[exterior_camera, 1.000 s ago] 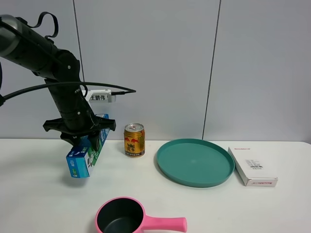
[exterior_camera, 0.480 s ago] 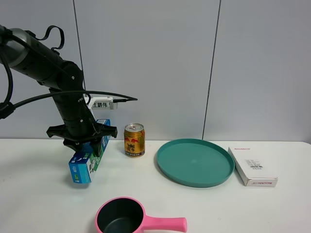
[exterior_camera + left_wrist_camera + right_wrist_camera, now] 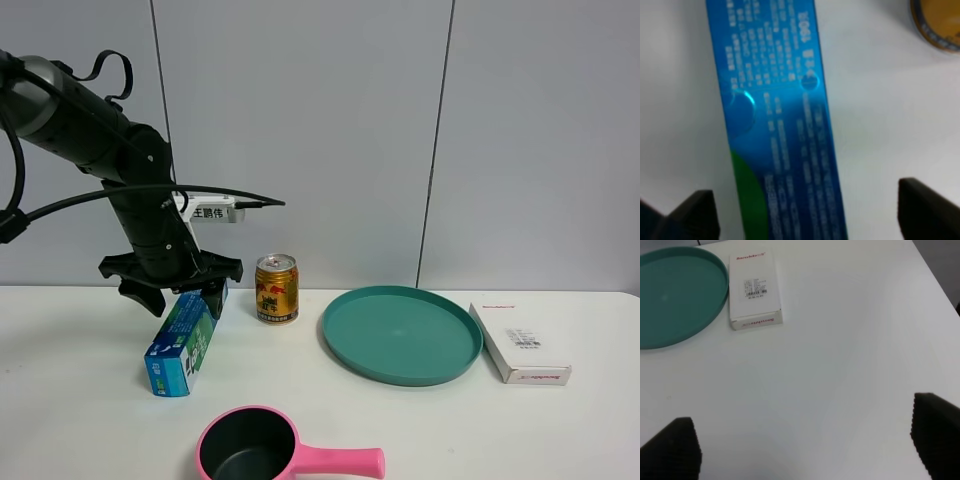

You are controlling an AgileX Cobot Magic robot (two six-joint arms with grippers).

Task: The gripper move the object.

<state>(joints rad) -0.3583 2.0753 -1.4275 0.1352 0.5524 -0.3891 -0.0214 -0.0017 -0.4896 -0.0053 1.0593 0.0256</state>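
Note:
The object, a long blue and green toothpaste box (image 3: 182, 342), lies flat on the white table (image 3: 80, 420), left of the can. My left gripper (image 3: 184, 298) hangs just over its far end, jaws spread wide on either side and not touching it. In the left wrist view the box (image 3: 775, 125) runs between the two black fingertips (image 3: 690, 215), with a gap on each side. My right gripper (image 3: 802, 440) is open and empty above bare table; it is out of the exterior view.
A gold and red can (image 3: 276, 289) stands right of the box. A teal plate (image 3: 345, 350) lies at centre right, a small white box (image 3: 520, 343) to its right. A pink saucepan (image 3: 215, 440) sits at the front. The right wrist view shows the plate (image 3: 675, 295) and white box (image 3: 754, 292).
The left gripper lowered the toothpaste box onto the table and opened. The box, held tilted in the air before, now lies flat, free of the fingers.

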